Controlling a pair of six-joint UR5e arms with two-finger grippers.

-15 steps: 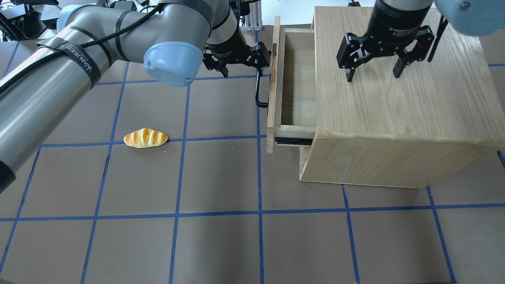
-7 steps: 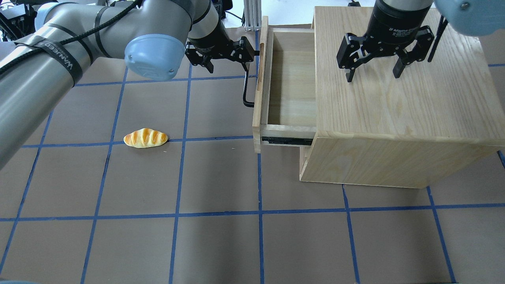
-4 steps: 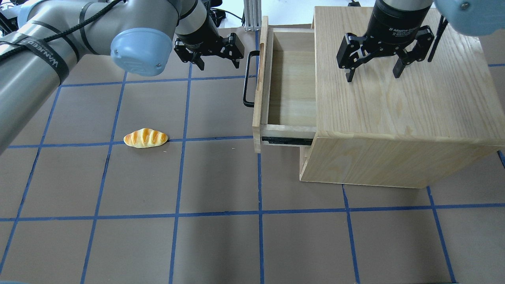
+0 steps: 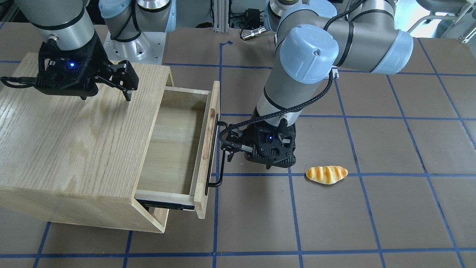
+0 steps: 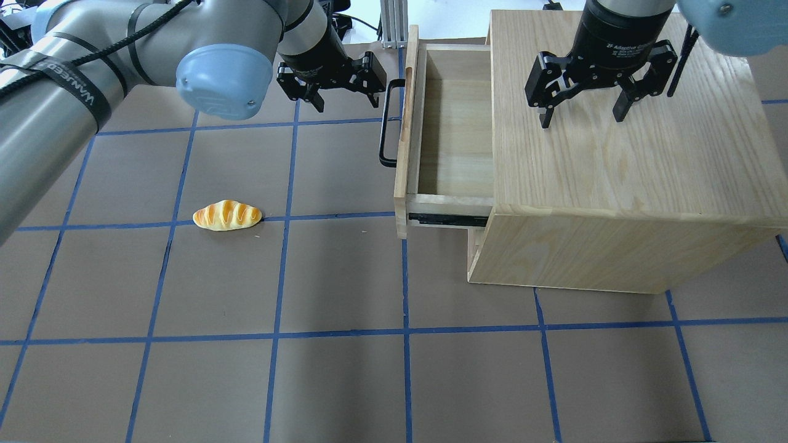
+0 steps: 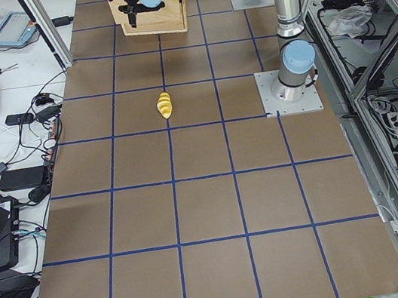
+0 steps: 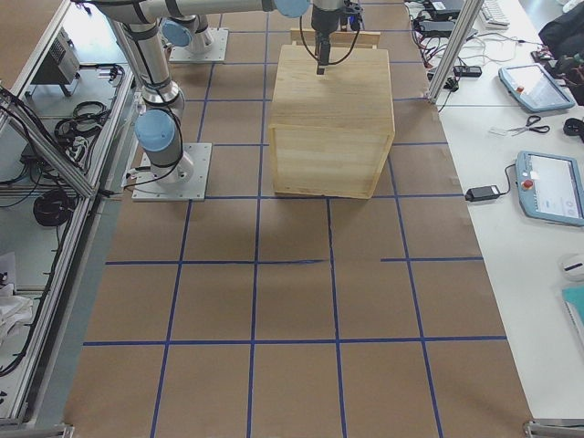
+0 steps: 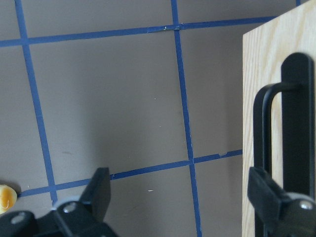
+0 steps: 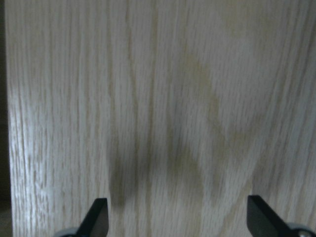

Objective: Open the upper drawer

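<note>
From my station I see the upper drawer (image 5: 455,141) pulled well out of the oak cabinet (image 5: 615,160), with its black bar handle (image 5: 384,132) facing the open table (image 5: 345,381). My left gripper (image 5: 346,104) hangs just beside that handle, jaws spread wide and holding nothing. One finger may graze the bar in the wrist view, but I can't be sure. My right gripper (image 5: 582,120) hovers over the cabinet top, jaws also spread. A bread roll (image 5: 226,215) lies well apart on the table.

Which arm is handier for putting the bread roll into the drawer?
Probably the left arm: its open jaws hang outside the drawer, near the bread roll. The right arm hovers over the cabinet.
</note>
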